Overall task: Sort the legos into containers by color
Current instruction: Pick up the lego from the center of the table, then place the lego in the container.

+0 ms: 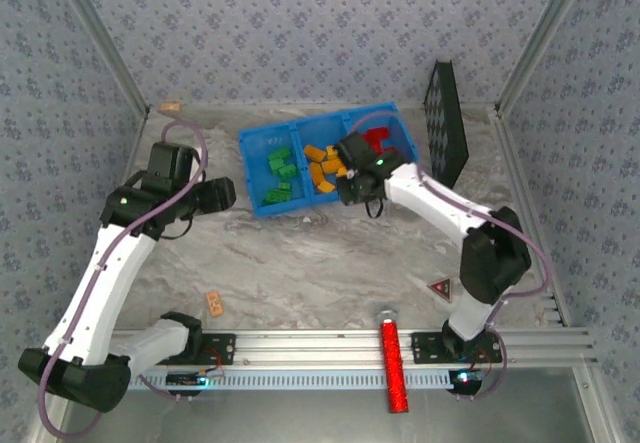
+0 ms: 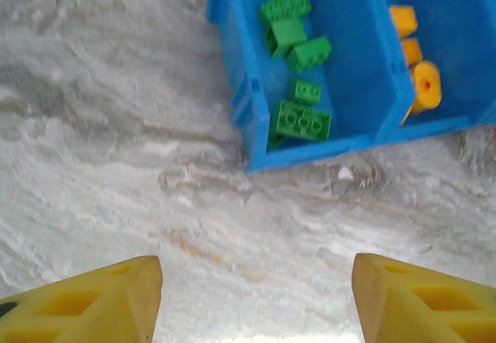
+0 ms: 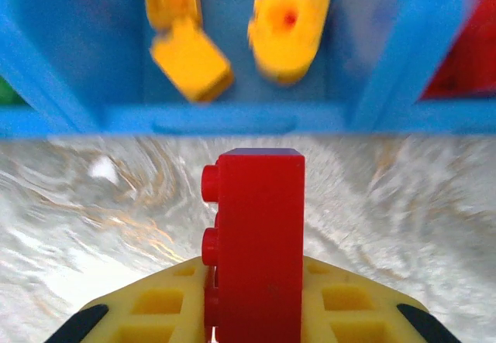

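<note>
One red brick (image 3: pixel 260 242) stands on end in your right gripper (image 3: pixel 254 285). The yellow fingers (image 3: pixel 155 308) are pinched on both its faces, and its studs face left in the wrist view. It hangs over the marble table (image 3: pixel 93 204), just short of the near wall of the blue tray (image 3: pixel 232 118). Past that wall the middle compartment holds orange-yellow bricks (image 3: pixel 190 60) (plus a round brick (image 3: pixel 291 22)). Red bricks (image 1: pixel 378 141) lie in the right compartment, green bricks (image 2: pixel 302 120) in the left. Your left gripper (image 2: pixel 256 300) stands partly open with nothing between its fingers, above bare table near the tray's green end. Well apart, near the arm bases, lie a tan block (image 1: pixel 214 304) and a red glittery cylinder (image 1: pixel 394 368). A black checkered board (image 1: pixel 445 123) stands on edge just right of the tray.
</note>
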{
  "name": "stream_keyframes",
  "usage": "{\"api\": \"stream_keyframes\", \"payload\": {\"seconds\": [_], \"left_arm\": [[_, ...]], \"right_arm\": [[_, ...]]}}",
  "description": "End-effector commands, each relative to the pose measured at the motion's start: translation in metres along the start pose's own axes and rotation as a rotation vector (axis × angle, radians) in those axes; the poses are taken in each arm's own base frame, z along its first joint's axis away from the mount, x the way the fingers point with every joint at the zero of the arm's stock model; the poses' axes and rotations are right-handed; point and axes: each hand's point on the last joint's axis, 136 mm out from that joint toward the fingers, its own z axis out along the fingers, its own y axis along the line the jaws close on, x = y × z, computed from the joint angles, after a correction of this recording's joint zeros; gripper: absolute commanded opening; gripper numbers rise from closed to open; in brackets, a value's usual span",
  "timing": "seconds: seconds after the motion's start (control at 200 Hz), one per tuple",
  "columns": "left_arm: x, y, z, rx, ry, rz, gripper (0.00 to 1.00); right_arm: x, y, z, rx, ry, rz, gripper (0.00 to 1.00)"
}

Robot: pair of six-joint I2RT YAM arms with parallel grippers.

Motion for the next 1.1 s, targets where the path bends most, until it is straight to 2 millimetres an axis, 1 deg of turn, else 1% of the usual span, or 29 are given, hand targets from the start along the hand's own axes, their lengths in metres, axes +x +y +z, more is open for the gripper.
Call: {"api": "stream_keyframes", "payload": {"seconds": [0.0,0.03,0.05,0.105,0.18,0.245,0.315,0.505,0.58,0.625,0.695,0.72,0.745,0.76,0.77,0.945,1.094], "left_arm": [[0.024,0.002,0.001,0.025,0.079,-0.025,0.66],[0.027,0.001,0.001,0.032,0.085,-0.032,0.66],[0.029,0.001,0.001,0.034,0.089,-0.038,0.66],[0.034,0.002,0.001,0.036,0.098,-0.053,0.66],[0.044,0.003,0.001,0.043,0.116,-0.066,0.66],[0.051,0.007,0.002,0.036,0.125,-0.073,0.66],[0.059,0.008,0.001,0.04,0.149,-0.083,0.65],[0.084,0.003,-0.007,0.088,0.217,-0.14,0.64],[0.096,0.009,-0.008,0.077,0.228,-0.162,0.65],[0.103,0.013,-0.008,0.065,0.231,-0.181,0.73],[0.111,0.014,-0.007,0.075,0.234,-0.203,0.79],[0.113,0.014,-0.007,0.076,0.235,-0.209,0.84],[0.114,0.015,-0.006,0.076,0.233,-0.216,0.91],[0.115,0.015,-0.006,0.077,0.235,-0.22,0.98],[0.115,0.015,-0.006,0.078,0.234,-0.22,0.99],[0.118,0.016,-0.008,0.067,0.229,-0.224,1.0],[0.121,0.017,-0.012,0.058,0.243,-0.213,1.0]], "right_arm": [[-0.027,-0.021,-0.037,0.009,-0.033,-0.028,0.22],[-0.035,-0.027,-0.04,0.017,-0.048,-0.019,0.22],[-0.044,-0.034,-0.043,0.024,-0.064,-0.007,0.22],[-0.061,-0.048,-0.045,0.038,-0.099,0.02,0.21],[-0.078,-0.062,-0.041,0.056,-0.127,0.047,0.21],[-0.091,-0.075,-0.032,0.07,-0.142,0.073,0.21],[-0.101,-0.085,-0.018,0.076,-0.138,0.091,0.21],[-0.122,-0.105,0.017,0.071,-0.115,0.147,0.21],[-0.128,-0.11,0.032,0.073,-0.102,0.151,0.21],[-0.131,-0.114,0.039,0.07,-0.094,0.156,0.22],[-0.133,-0.116,0.052,0.059,-0.075,0.164,0.23],[-0.133,-0.117,0.057,0.058,-0.067,0.166,0.23],[-0.134,-0.118,0.061,0.058,-0.062,0.172,0.24],[-0.134,-0.118,0.063,0.057,-0.058,0.175,0.24],[-0.134,-0.118,0.064,0.054,-0.056,0.175,0.24],[-0.125,-0.124,0.097,0.057,0.004,0.189,0.25],[-0.123,-0.129,0.116,0.052,0.019,0.201,0.31]]}}
